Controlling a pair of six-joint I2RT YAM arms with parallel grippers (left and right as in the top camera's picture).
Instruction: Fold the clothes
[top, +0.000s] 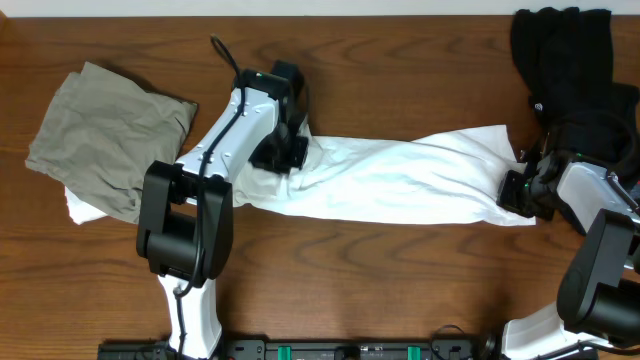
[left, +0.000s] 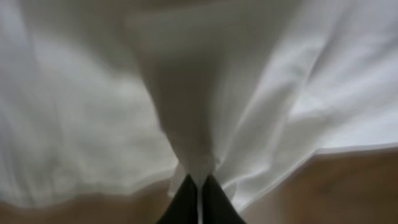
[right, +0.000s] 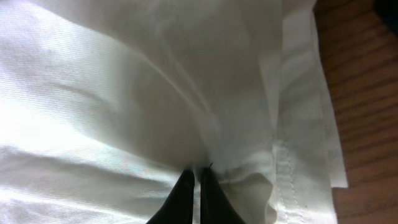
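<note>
- Spanning the desk, the white T-shirt lies bunched, its long axis running side to side.
- Your left gripper pinches one end, your right gripper the other, both closed on cloth.

Bright, even light; the T-shirt looks blurred in the left wrist view (sharper in the right).

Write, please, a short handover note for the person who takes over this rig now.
Left hand: shut on the white soft T-shirt, at its left end.
Right hand: shut on its right end.
The shirt lies bunched in a long band on the brown wooden table, between both hands.
Crumpled olive garment far left, black garment top right: loose heaps.
No neat fold yet; all folding remains.
</note>
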